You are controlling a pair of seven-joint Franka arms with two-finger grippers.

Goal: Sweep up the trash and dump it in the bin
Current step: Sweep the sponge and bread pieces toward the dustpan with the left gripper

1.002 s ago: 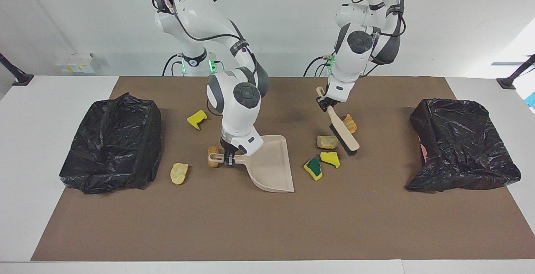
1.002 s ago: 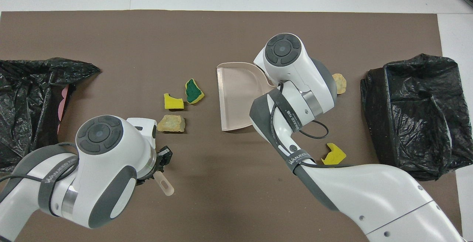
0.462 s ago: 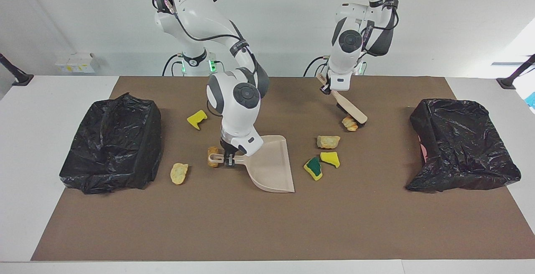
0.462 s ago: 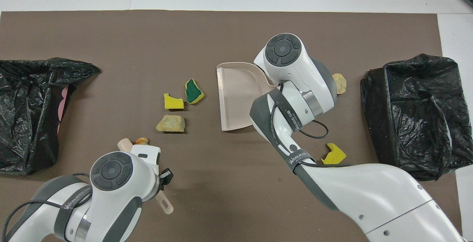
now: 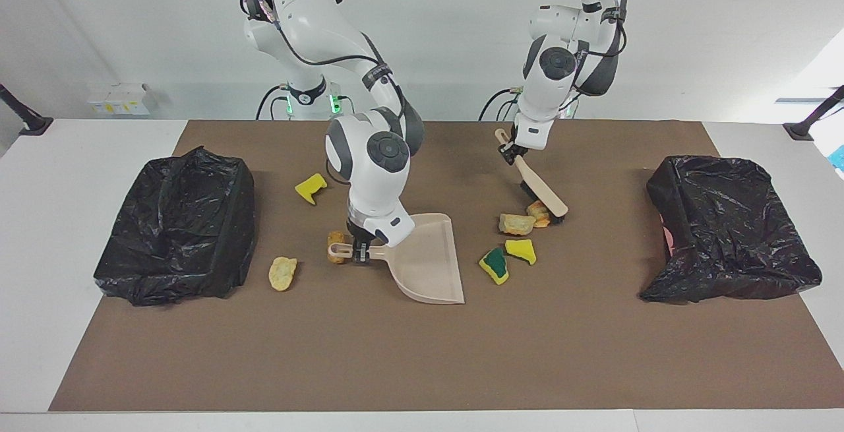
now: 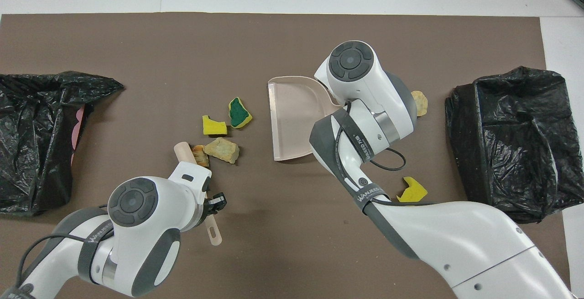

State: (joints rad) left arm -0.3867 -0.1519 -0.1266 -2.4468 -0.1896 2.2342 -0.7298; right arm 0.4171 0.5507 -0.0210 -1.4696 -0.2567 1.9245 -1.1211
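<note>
The trash [image 5: 517, 223] was distributed over the brown mat [image 5: 422, 353] in seven scraps, all counted in the facing view. Three were yellow sponge pieces, one with a green face [image 5: 494, 266], and four were tan or orange-streaked bread-like lumps. Four scraps lay grouped between the dustpan [image 5: 428, 262] and the bin [image 5: 728, 231] at the left arm's end. An orange-streaked lump [image 5: 539, 213] was touched by the brush [image 5: 542, 189] and lay against the tan lump. Three scraps lay toward the right arm's end: a notched yellow piece [image 5: 310, 188], a pale lump [image 5: 283, 272], and a brown lump [image 5: 336, 247] beside the dustpan handle.

In the overhead view the brown lump was hidden beneath the right arm, and six scraps were visible; the interior of the second bin [image 6: 511, 139] was shown only there. One brush, one dustpan and two black-lined bins were counted.

The left gripper [image 5: 509, 154] was clenched on the brush handle, over the mat. The right gripper [image 5: 359, 254] was clamped on the dustpan handle, the pan resting flat.
</note>
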